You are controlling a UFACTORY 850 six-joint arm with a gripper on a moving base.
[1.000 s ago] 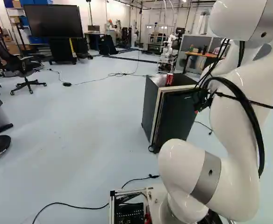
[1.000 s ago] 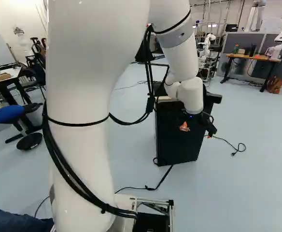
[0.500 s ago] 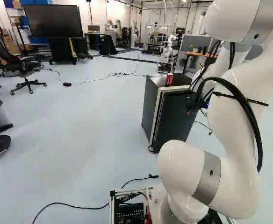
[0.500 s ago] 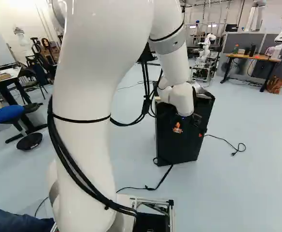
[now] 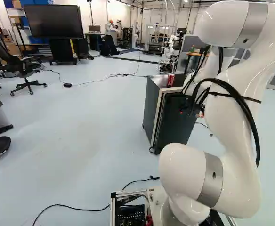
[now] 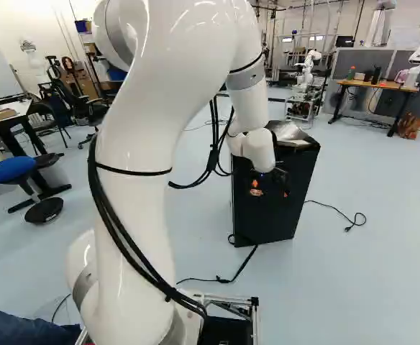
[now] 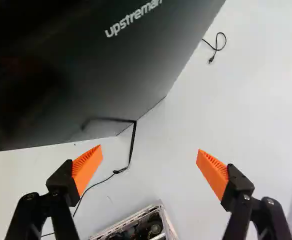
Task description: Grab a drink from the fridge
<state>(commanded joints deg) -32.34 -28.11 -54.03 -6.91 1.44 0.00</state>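
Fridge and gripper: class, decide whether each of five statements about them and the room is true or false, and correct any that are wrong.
1. A red can stands on top of the fridge. True.
2. The fridge door is wide open. False: it is shut.
3. The gripper is open. True.
4. The gripper has a bottle between its fingers. False: nothing is between them.
5. At the left of the right base view is a stool with a blue seat. True.
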